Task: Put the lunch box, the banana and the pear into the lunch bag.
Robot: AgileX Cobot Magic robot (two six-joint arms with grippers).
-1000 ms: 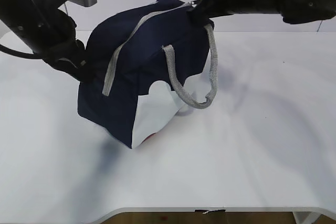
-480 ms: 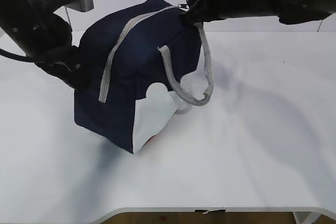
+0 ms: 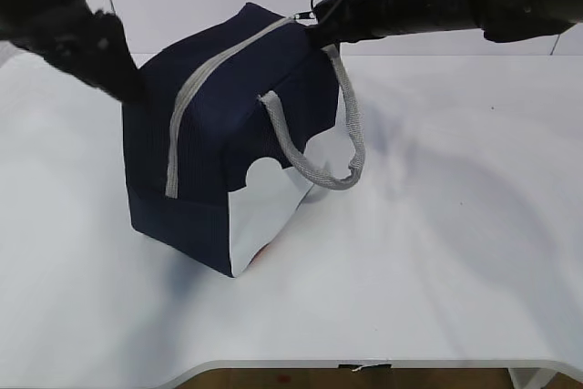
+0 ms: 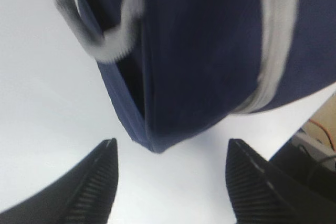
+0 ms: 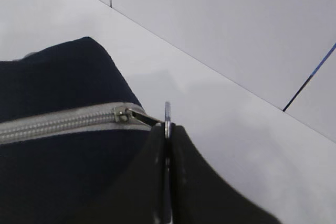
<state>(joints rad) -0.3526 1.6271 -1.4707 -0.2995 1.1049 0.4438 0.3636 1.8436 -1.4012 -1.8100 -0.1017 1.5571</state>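
- I see the lunch bag (image 3: 228,152) upright mid-table: boxy navy fabric, white lower panel, woven grey handles, grey zipper (image 5: 58,121) closed.
- My right gripper (image 5: 167,132) pinches the thin metal ring pull (image 5: 167,113); I'd release gently.
- My left gripper (image 4: 170,166) gapes, empty, beside the bag.

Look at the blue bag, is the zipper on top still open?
No, the grey zipper on the lunch bag runs shut along the top, and the right gripper pinches its ring pull at the end.
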